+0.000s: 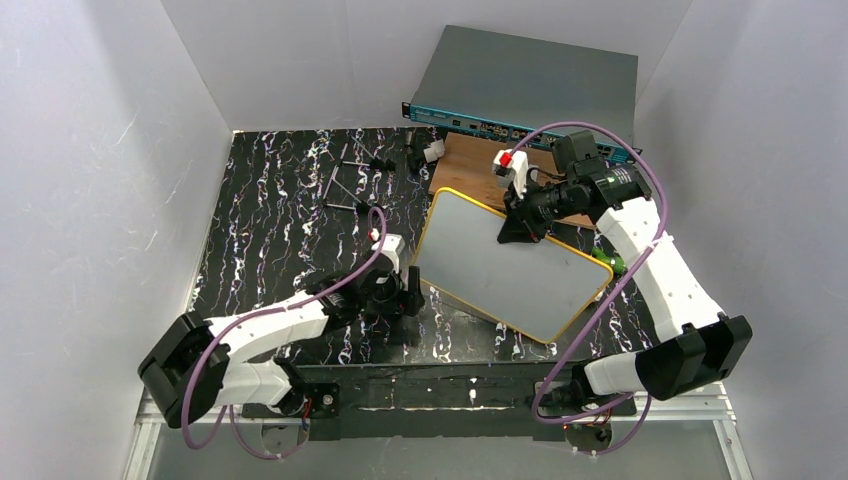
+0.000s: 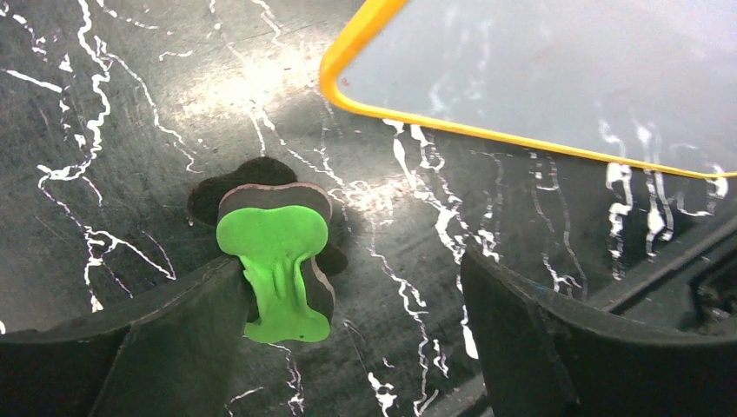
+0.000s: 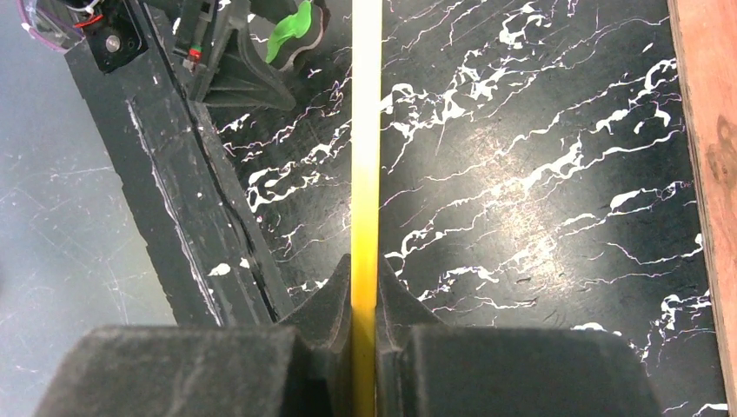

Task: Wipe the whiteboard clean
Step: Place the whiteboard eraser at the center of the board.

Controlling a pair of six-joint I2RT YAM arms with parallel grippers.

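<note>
Reading the feeds now. What's hidden on your end? (Dana)

Plenty. Right wrist cam only gets the whiteboard (image 3: 366, 130) edge-on, so no face view there. From above, the left gripper (image 1: 400, 298) covers whatever sits under it. I only see the green eraser (image 2: 275, 252) on the two wrist cams. It stands on the tabletop (image 2: 113, 113) against one finger, jaws spread wide, nothing pinched. A small green thing (image 1: 604, 262) by the whiteboard's right corner is half behind the right arm. Can't identify it. (me)

Right side gripping? (Dana)

Yes. The right gripper (image 3: 365, 282) is clamped narrow on the yellow frame, about midway along the far long edge. (me)

Orientation? (Dana)

It sits centre-right on the table, between the two arms. Long axis runs diagonally, far-left corner to near-right corner in the top view. Its far edge overlaps the wooden board (image 1: 468, 165) there. I can't tell how far it's tipped off the tabletop. Face reads plain grey-white from above, with one tiny red speck near a corner on the left wrist cam. (me)

Surroundings? (Dana)

Black surface with white marble veining, white walls on three sides. A grey rack unit (image 1: 525, 85) with a teal front sits at the back, wire bits (image 1: 350, 185) far left. (me)
</note>
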